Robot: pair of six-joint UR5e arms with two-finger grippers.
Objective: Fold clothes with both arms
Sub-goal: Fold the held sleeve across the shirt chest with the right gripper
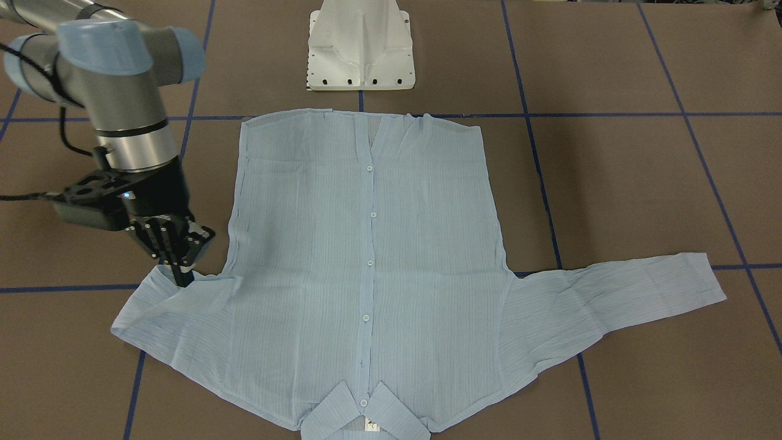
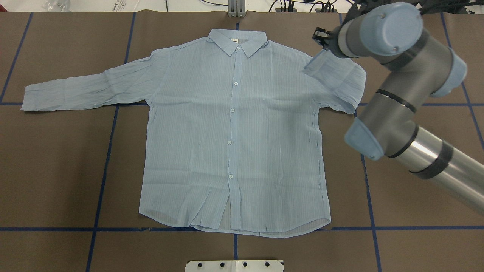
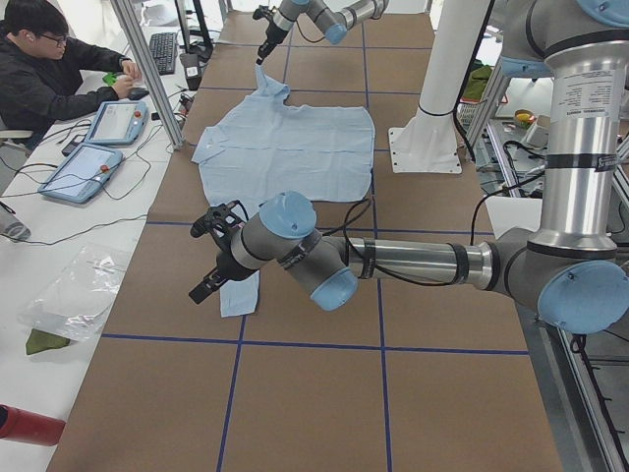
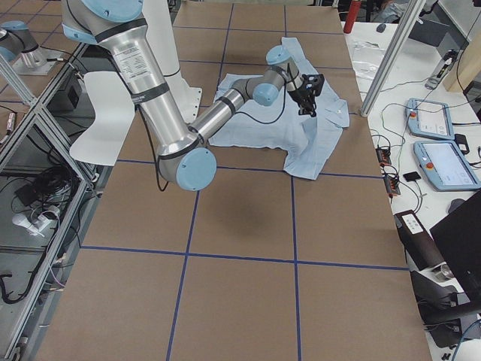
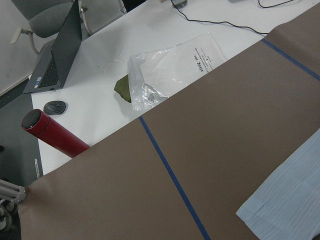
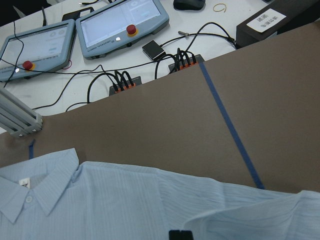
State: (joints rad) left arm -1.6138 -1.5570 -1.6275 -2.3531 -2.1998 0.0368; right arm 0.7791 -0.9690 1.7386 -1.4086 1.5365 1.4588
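– One shirt (image 2: 234, 132), flat, buttoned, front up, mid-table (image 2: 56, 170). Collar (image 2: 238, 41) on the side away from the base (image 1: 360, 46).
– Sleeves?
– Left-side sleeve (image 2: 87, 88) spread out flat. Right-side sleeve (image 2: 336, 83) doubled back toward the shoulder, cuff (image 2: 314, 66) raised.
– Grippers?
– Right gripper (image 1: 181, 276): fingers pinched together on that cuff (tips right at its edge). Left gripper (image 3: 203, 288): near the flat sleeve's end; only a side camera catches it, but it's wide open and holds nothing.

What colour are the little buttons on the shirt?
White round buttons on the light blue, finely striped shirt; the front-facing view shows them best.
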